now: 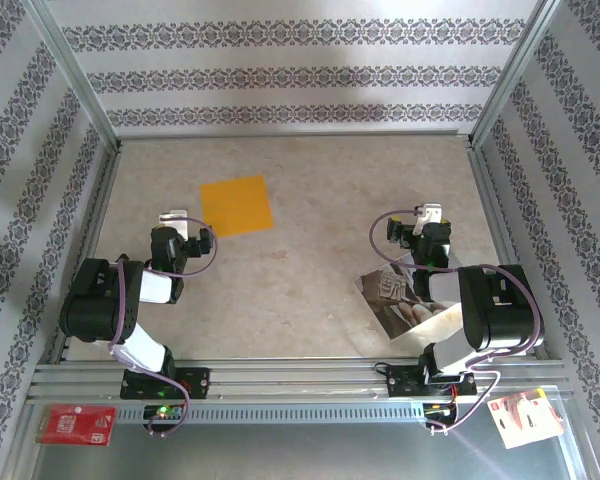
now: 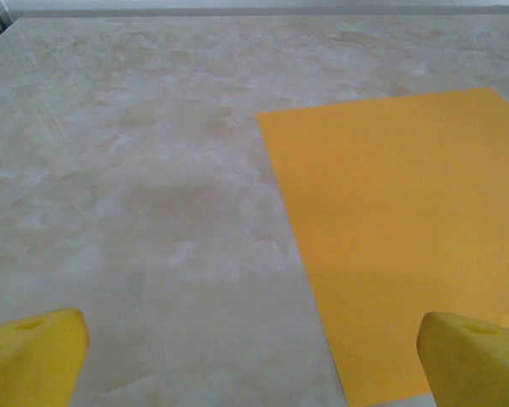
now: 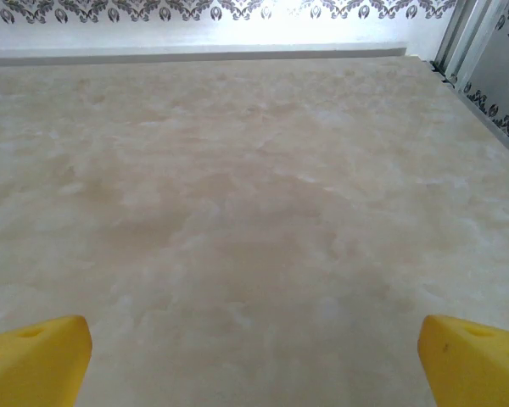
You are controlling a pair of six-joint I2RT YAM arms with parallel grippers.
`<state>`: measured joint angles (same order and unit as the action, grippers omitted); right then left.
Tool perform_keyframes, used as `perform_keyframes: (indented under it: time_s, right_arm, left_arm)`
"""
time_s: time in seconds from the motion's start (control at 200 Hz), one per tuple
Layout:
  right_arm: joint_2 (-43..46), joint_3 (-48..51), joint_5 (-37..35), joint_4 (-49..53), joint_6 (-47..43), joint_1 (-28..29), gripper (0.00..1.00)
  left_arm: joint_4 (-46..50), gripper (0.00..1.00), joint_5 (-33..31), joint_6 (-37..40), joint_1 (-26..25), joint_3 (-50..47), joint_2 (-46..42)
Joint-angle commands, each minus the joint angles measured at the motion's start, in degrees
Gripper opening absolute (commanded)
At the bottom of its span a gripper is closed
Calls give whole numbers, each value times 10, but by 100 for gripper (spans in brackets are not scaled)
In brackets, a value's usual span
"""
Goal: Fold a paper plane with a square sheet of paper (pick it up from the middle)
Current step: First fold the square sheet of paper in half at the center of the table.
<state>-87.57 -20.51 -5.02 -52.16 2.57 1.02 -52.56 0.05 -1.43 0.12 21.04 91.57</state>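
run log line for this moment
orange sheet: flat, unfolded | left gripper: jaws open, at its edge | right gripper: jaws open

High overhead from behind; wrist views low, forward, close; same table (image 1: 320,190), seemingly

A robot test cell in a lab. The left arm (image 1: 110,300) and right arm (image 1: 490,305) are bolted to an aluminium rail (image 1: 300,375) at the edge of a marble-look tabletop (image 1: 310,290). Aluminium frame posts (image 1: 72,70) and wallpaper-patterned panels (image 1: 280,70) box it in.
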Motion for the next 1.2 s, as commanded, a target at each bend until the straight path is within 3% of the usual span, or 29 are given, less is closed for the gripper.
perform_keyframes:
  time_s: [0.0,0.954,1.084,1.199]
  right_arm:
    - [1,-9,9,-20,-5,4,98]
    - [0,-9,10,-19,-4,3,98]
    - [4,-10,7,-21,-2,3,98]
    - [79,-34,-27,86,6,3,98]
  left_arm:
    - [-16,100,10,13,4,12,-3]
    - [-16,100,12,13,4,12,-3]
    - [-36,100,-11,3,4,1,-5]
    - [-6,100,-17,3,5,-4,-55]
